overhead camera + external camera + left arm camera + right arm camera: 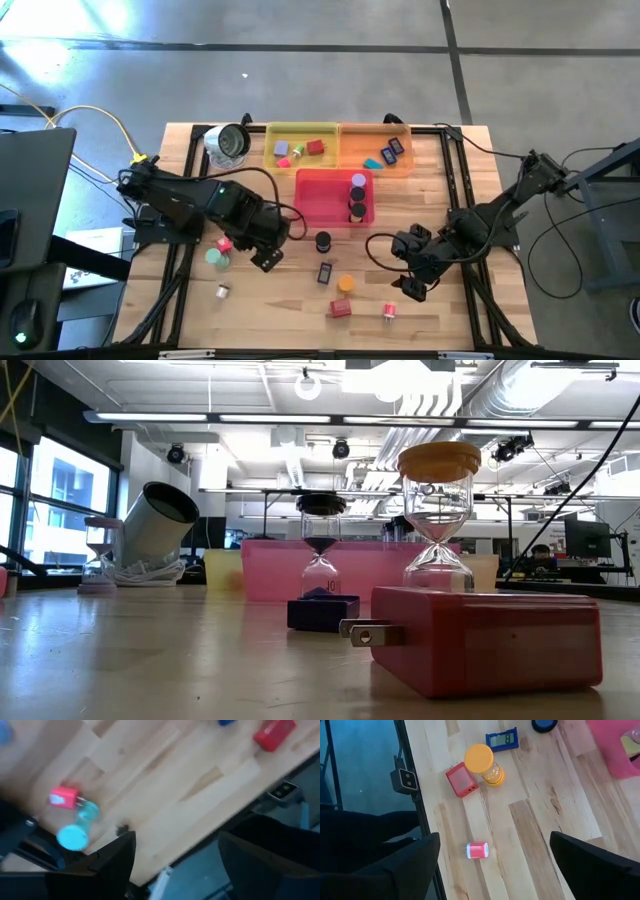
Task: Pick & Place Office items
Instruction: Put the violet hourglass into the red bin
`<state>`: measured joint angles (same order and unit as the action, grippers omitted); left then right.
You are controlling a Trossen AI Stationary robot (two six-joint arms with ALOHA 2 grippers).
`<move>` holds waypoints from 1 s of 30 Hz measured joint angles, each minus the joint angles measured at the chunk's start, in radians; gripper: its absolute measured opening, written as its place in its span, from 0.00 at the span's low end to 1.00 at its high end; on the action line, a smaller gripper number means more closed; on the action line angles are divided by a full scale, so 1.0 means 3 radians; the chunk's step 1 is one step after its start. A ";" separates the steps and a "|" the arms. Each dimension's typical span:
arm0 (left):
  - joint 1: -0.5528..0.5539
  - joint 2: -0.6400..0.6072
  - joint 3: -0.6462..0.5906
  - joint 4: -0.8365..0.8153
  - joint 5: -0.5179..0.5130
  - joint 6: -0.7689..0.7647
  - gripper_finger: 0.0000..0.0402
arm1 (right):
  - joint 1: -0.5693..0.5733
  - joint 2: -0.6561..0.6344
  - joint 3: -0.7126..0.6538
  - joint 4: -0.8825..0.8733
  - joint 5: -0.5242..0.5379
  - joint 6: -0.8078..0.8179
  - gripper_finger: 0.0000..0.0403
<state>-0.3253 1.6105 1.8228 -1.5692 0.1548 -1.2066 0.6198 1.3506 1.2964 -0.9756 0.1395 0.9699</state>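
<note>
Loose office items lie on the wooden table. A teal hourglass (217,258) stands upright next to a pink block (224,243). A black hourglass (323,241), a dark clock piece (325,272), an orange hourglass (346,284), a red block (341,308) and a small pink plug (389,312) sit near the middle front. My left gripper (265,257) hangs open and holds nothing, just right of the teal hourglass (77,827). My right gripper (410,285) hangs open and holds nothing, above and right of the pink plug (478,850).
A yellow tray (300,130), an orange tray (352,160) and a pink tray (315,195) hold sorted pieces at the far middle. A round silver-rimmed object (228,143) stands at the far left. A small grey piece (222,291) lies near the front left.
</note>
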 joint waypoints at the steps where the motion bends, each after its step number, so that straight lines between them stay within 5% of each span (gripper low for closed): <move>1: 0.0027 -0.0025 -0.0058 -0.0014 -0.0012 0.0069 0.66 | 0.0009 0.0000 0.0000 0.0000 0.0001 0.0011 0.91; 7: 0.0068 -0.0034 -0.0115 -0.0004 -0.0088 0.0603 0.64 | 0.0007 0.0000 0.0000 0.0001 0.0002 0.0090 0.91; 12: 0.0255 -0.0104 -0.0117 0.0000 -0.0139 0.0556 0.64 | 0.0007 0.0000 0.0000 0.0000 0.0078 0.0085 0.91; 20: 0.0738 -0.0901 -0.0165 -0.0005 -0.0345 0.0358 0.64 | -0.0067 0.0000 0.0000 -0.0001 0.0214 -0.0006 0.91; 30: 0.1673 -0.1907 -0.1336 -0.0018 -0.0254 0.0281 0.64 | -0.0376 0.0000 0.0000 0.0000 0.0213 -0.0121 0.91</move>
<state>0.1766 1.0385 1.4219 -1.5745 0.0785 -1.1223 0.5069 1.3506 1.2964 -0.9756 0.2035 0.9338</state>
